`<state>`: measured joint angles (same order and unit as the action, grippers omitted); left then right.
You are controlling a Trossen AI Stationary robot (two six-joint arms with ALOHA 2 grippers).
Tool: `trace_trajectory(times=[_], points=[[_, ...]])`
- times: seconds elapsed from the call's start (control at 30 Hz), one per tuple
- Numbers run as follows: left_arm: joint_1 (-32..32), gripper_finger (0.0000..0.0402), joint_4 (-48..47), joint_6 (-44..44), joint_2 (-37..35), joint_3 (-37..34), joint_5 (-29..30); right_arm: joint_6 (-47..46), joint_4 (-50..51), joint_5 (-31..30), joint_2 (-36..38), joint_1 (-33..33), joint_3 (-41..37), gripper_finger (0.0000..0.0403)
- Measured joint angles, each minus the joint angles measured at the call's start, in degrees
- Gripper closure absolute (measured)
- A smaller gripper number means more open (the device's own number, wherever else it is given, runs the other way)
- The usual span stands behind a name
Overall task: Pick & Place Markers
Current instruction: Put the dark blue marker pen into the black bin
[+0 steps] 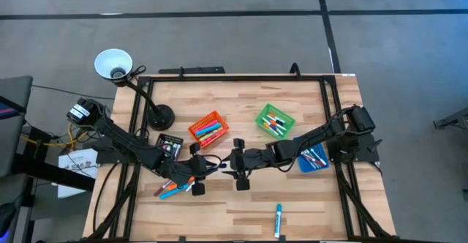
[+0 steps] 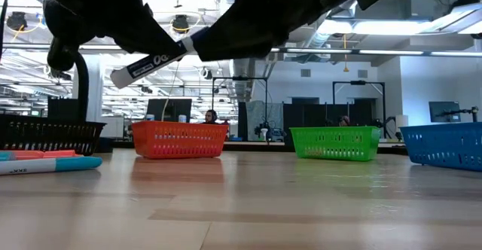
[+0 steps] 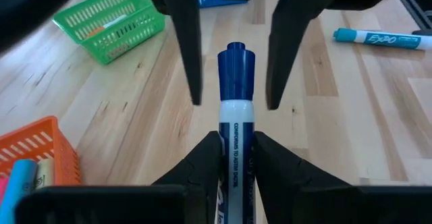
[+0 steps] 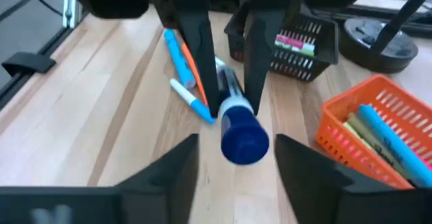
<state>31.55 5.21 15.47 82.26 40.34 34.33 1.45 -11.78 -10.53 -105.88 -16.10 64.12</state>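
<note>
Two grippers met mid-table: my left gripper (image 3: 236, 150) clamped the blue marker (image 3: 236, 82) by its barrel, my right gripper (image 4: 236, 150) stood open astride its cap, and it had just let the marker go.

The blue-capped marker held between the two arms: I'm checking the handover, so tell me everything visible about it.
The blue-capped marker has a white barrel with dark print and a glossy dark blue cap, plastic by its look. It is off the table, tilted in the low view. The left gripper is shut on its barrel. The cap end points at the right gripper, whose open jaws flank the cap without visibly touching it. Below lies the wooden table.
</note>
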Motion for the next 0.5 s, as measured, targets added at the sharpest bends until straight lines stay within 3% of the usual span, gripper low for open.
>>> trace_trajectory(times=[0.2, 0.4, 0.5], points=[[-0.1, 0.0324, -8.9, 3.6, -1.3, 0.0, 0.0, -3.8, 3.2, -0.1, -0.3, 0.2, 0.0, 0.0149], [0.0, 0.0321, -33.1, 28.7, -8.1, 0.0, -0.3, -6.1, 5.6, 0.0, -0.4, 0.5, 0.0, 0.0138], [-0.1, 0.0322, -47.2, 41.9, -12.9, 0.0, -4.0, -7.0, 6.8, 0.0, -0.4, 0.5, 0.0, 0.0138]])
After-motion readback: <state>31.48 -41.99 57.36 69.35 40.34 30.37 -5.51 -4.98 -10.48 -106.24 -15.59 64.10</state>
